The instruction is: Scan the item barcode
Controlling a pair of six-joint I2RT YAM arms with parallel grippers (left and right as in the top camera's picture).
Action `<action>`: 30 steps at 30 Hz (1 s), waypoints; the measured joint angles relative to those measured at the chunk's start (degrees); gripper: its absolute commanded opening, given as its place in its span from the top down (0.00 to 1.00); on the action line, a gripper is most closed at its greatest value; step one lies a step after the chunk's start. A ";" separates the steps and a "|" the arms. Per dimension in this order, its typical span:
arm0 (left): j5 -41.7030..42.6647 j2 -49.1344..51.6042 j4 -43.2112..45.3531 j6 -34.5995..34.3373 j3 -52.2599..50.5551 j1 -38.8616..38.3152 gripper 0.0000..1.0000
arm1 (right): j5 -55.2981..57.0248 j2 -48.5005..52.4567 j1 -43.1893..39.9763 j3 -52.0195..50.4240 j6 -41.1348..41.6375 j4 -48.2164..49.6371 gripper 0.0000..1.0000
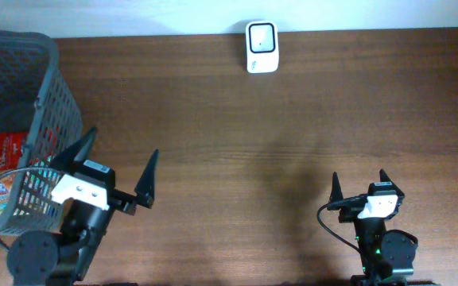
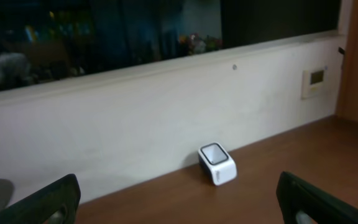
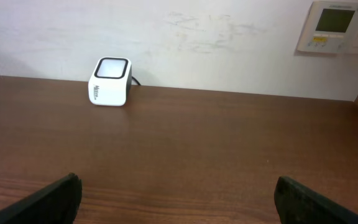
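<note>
The white scanner (image 1: 261, 47) sits at the far edge of the wooden table (image 1: 253, 143), against the wall. The left gripper (image 1: 125, 141) hangs just beside the grey basket (image 1: 62, 111), jaws spread wide and holding nothing, and the right gripper (image 1: 359, 175) is spread the same way near the front edge. Inside the basket, behind its mesh wall, lie what look like snack packets (image 1: 8, 149), well apart from the scanner.

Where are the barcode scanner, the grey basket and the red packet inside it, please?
barcode scanner (image 1: 261, 36): overhead view, on its top window.
grey basket (image 1: 60, 111): overhead view, on the mesh side wall facing the open table.
red packet (image 1: 8, 148): overhead view, on its red face.
</note>
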 measured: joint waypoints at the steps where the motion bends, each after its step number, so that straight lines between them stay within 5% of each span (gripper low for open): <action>1: 0.22 0.79 -0.68 -0.28 0.24 0.00 0.01 | 0.00 0.00 0.00 0.00 -0.04 0.00 0.01; 5: -5.05 9.31 -18.84 -4.04 11.23 0.00 0.01 | 0.02 0.07 0.00 0.00 0.00 0.00 0.01; 8: -11.65 26.10 -45.09 -5.42 36.94 0.07 0.01 | 0.04 0.00 0.02 0.00 0.00 0.02 0.02; 11: -15.50 41.53 -56.70 -5.49 56.89 0.07 0.01 | 0.22 0.09 0.04 0.00 -0.02 0.00 0.01; 15: -19.52 51.71 -60.02 -11.56 65.44 4.72 0.01 | 0.20 0.04 0.04 0.00 -0.02 0.00 0.01; 23: -24.33 55.45 -58.31 -22.29 68.98 35.39 0.01 | 0.42 0.04 0.04 0.00 -0.07 0.00 0.01; 30: -26.16 62.69 -60.67 -24.57 69.09 37.46 0.01 | 0.42 0.04 0.04 0.00 -0.02 0.00 0.01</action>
